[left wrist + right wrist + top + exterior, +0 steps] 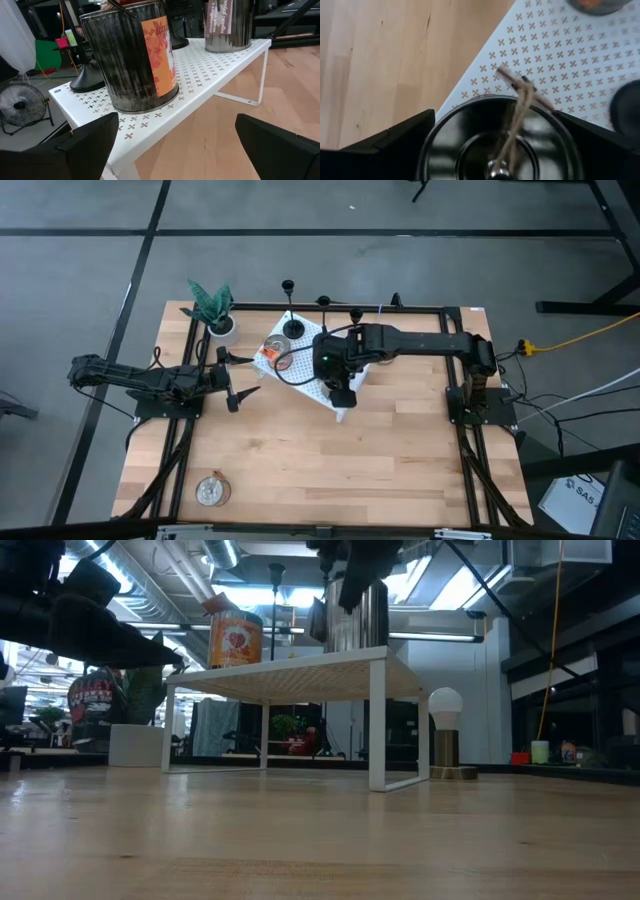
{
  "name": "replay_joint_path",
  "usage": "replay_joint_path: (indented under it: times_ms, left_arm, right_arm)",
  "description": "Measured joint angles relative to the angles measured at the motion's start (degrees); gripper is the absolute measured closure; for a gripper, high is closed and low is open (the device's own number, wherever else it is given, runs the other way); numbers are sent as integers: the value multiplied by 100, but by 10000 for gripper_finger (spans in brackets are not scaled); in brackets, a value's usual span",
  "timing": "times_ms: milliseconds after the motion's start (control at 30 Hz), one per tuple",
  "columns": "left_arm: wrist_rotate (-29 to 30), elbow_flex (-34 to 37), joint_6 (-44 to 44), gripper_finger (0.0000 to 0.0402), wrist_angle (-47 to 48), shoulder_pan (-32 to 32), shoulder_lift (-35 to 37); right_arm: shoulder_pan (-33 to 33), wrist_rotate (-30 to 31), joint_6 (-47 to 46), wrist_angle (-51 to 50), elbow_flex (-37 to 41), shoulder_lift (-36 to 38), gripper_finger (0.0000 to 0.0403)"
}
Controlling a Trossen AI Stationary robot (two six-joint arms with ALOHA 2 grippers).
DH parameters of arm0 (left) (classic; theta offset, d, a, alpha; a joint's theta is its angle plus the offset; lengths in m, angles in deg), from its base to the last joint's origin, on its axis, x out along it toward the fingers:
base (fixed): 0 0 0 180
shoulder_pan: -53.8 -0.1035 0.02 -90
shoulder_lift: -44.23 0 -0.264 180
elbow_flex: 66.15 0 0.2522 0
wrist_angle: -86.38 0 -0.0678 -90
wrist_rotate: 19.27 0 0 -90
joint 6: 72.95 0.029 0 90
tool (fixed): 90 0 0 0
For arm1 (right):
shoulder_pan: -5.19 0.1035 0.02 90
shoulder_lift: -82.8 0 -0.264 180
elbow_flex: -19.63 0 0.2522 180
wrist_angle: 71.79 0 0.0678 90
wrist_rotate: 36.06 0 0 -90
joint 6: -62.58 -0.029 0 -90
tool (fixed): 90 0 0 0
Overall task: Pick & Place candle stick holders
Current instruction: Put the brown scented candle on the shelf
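Note:
Three black candle stick holders stand at the far side of a white perforated shelf (300, 370). One rests by its round base (293, 330), with its stem rising to a cup (288, 284). Two more cups (323, 302) (354, 312) show beside it. My right gripper (497, 150) points down over a dark candle tin (500, 135) on the shelf, with one finger on each side of it. My left gripper (175, 145) is open and empty, left of the shelf. It faces an orange-labelled tin (135, 55). My right gripper comes from above, pointing down, with its fingers (395, 145) at the two sides of the dark tin's top rim (427, 145). I cannot tell whether they touch it. The tin stands upright on the shelf (355, 625).
A potted plant (215, 315) stands at the far left of the table. A small round glass object (212, 490) sits near the front left. A bulb lamp (445, 730) stands beyond the shelf. Bare wood lies in front of the shelf (330, 460).

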Motion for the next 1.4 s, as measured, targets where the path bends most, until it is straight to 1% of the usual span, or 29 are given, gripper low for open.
replay_joint_path:
  times_ms: [167, 367, 567, 733, 867, 900, 1000, 1133, 1200, 1300, 1400]
  left_arm:
    - [1, -1, 0, 1, 0, 0, 0]
    - [0, -1, -2, 1, 2, -1, 1]
    - [1, 1, 0, 2, 2, -1, 1]
    - [2, 0, 0, 2, 0, 2, -2]
    - [2, 1, 0, 2, 0, 0, 1]
    - [2, -2, 0, 2, 0, 0, -2]
    - [2, -2, 0, 2, 2, -1, 0]
    - [2, -1, 0, 2, 5, -1, -2]
    - [2, 0, 0, 2, 3, 0, -1]
    - [1, -1, 0, 2, 1, 0, -2]
    - [2, -1, 0, 2, 2, -1, -1]
  right_arm:
    - [0, 15, 159, -229, -271, -1, 3]
    - [7, 429, 151, -555, -674, 0, 3]
    - [26, 589, 189, -1187, -1317, 0, 3]
    - [159, 648, 286, -1913, -1916, 0, 3]
    - [359, 923, 188, -2487, -2317, 3, 3]
    - [423, 1012, 145, -2477, -2376, 4, 3]
    - [626, 1094, 129, -2471, -2374, 155, 3]
    - [826, 876, 122, -2458, -2374, 398, 3]
    - [937, 873, 106, -2452, -2362, 475, 3]
    - [1116, 880, -155, -2450, -2096, 738, 3]
    - [1236, 882, -324, -2448, -1525, 1115, 3]
